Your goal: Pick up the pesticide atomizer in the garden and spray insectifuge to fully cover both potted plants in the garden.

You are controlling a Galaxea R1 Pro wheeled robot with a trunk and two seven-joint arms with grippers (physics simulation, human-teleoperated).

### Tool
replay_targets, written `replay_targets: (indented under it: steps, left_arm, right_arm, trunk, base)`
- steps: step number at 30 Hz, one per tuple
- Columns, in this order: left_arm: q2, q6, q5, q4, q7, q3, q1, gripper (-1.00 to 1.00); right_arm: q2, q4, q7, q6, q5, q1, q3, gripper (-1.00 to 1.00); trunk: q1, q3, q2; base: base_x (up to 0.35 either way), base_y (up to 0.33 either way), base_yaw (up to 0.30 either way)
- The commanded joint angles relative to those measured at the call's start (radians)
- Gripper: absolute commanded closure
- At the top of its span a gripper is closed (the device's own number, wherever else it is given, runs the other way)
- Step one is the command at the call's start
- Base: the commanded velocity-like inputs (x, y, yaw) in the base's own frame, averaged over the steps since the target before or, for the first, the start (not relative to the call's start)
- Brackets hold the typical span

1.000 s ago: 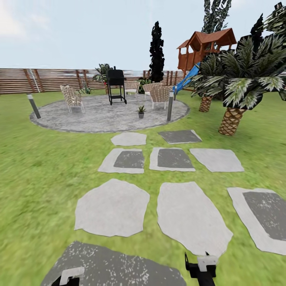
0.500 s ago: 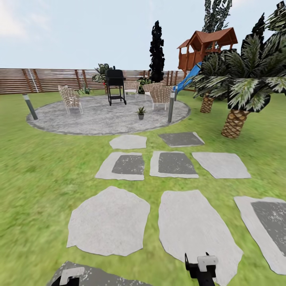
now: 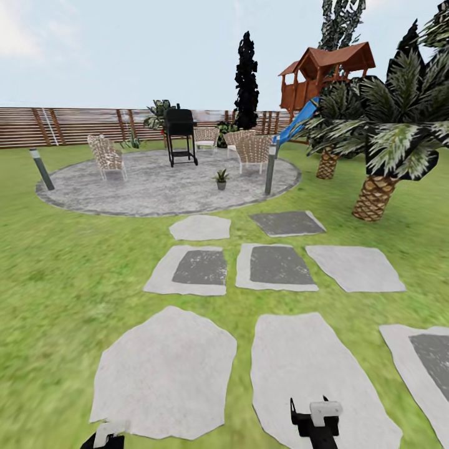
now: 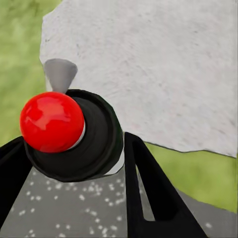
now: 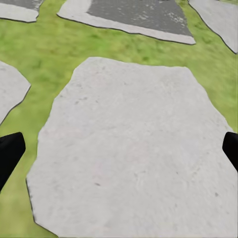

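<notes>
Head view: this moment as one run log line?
left gripper: holds pesticide atomizer | right gripper: open, empty | potted plant: ahead on patio

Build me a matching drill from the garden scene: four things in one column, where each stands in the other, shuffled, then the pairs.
Things:
1. black grill
2. potted plant
3. palm
4. slatted fence

Places:
A. on the lawn at the right
B. along the far edge of the garden
C. near the patio's front edge
D. at the back of the patio, among the wicker chairs

Pairs: 1-D, 2-C, 3-A, 4-B
</notes>
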State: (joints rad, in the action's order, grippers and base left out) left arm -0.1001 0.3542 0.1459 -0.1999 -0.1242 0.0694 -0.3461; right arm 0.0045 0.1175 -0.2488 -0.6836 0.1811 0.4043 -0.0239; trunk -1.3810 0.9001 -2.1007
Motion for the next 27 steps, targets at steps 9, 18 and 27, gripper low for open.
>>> replay_targets:
  steps: [9,18,27]
  left_arm:
    - [0.000,0.003,0.009,0.000,-0.003,0.008,-0.001,1.00]
    - [-0.001,0.003,0.009,0.000,-0.003,0.008,-0.001,1.00]
    - [-0.001,0.003,0.009,0.001,-0.003,0.008,-0.001,1.00]
  right_arm:
    - [0.000,-0.001,-0.010,0.000,0.009,0.001,-0.002,-1.00]
    - [0.000,-0.001,-0.010,0.000,0.009,0.001,-0.002,-1.00]
    - [0.000,-0.001,-0.010,0.000,0.009,0.001,-0.002,-1.00]
  trunk:
    - [0.000,0.001,0.000]
    - [0.000,0.001,0.000]
    - [0.000,0.001,0.000]
  base:
    - [0.339,0.000,0.000]
    - [0.340,0.000,0.000]
    - [0.339,0.000,0.000]
